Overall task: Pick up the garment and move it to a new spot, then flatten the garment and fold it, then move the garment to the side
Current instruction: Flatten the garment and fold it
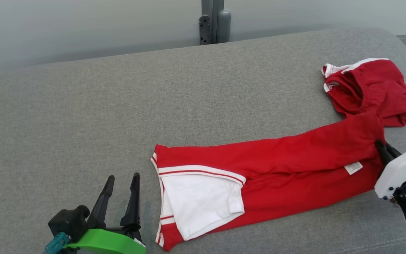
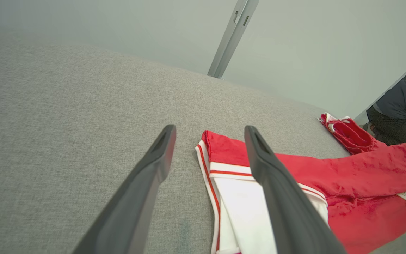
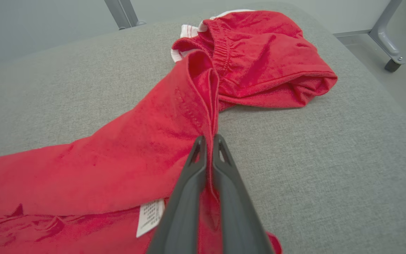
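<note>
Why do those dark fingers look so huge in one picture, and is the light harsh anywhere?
Head view: soft, even light, no glare on the grey cushion. Left wrist view: the wide lens swells the near fingers and tilts the metal post. Right wrist view: the red garment is sharp, with a soft shadow under its bunched end.

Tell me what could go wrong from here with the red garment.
The right gripper pinches just a thin fold of the garment; it could slip out on lifting. The left gripper stands open beside it, holding nothing, so a one-armed lift would likely drag and bunch the cloth.
</note>
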`<state>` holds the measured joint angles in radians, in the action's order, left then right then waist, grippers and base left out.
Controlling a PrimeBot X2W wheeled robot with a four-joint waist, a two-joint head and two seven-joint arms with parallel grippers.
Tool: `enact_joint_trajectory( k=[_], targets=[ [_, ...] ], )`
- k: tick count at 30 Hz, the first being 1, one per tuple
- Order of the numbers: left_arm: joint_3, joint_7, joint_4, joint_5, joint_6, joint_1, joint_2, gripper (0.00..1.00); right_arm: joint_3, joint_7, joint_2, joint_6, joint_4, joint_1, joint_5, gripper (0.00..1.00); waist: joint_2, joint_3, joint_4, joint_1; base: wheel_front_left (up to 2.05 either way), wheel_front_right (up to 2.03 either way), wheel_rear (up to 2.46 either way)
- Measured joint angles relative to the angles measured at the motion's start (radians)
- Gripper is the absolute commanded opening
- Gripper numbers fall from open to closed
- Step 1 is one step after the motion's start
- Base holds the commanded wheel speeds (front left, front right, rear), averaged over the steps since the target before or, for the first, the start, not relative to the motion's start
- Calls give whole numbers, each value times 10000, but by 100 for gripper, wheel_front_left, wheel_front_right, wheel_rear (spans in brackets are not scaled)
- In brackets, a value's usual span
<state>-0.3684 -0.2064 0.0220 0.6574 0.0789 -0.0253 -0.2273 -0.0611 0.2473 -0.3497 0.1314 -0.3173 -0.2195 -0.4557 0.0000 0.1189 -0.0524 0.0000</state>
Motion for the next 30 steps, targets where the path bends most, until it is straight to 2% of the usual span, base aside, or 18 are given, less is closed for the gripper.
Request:
enact_joint_trajectory(
  k=[4, 12, 17, 23, 30],
  targets=[
    [-42, 27, 2, -17, 0, 29, -27, 100, 637, 460, 207, 0, 999, 97, -652, 0, 0, 38, -106, 0, 0, 0, 0],
    [-104, 44, 92, -31, 0, 75, -48, 100, 1958, 1682, 698, -6, 3277, 576, -2713, 0, 0, -79, 47, 0, 0, 0, 0],
    [-153, 44, 102, -21, 0, 77, -35, 100, 2817, 2109, 1047, -8, 4088, 762, -3189, 0, 0, -196, 299, 0, 0, 0, 0],
    [-192, 35, 142, 46, -10, 70, -25, 100, 3789, 2038, 1685, -10, 3852, 769, -3214, 0, 0, -369, 654, 0, 0, 0, 0],
    [-276, 33, 169, 81, -19, 58, -13, 100, 5035, 1327, 2681, -10, 2290, 63, -3185, 0, 0, -515, 1022, 0, 0, 0, 0]
  ],
)
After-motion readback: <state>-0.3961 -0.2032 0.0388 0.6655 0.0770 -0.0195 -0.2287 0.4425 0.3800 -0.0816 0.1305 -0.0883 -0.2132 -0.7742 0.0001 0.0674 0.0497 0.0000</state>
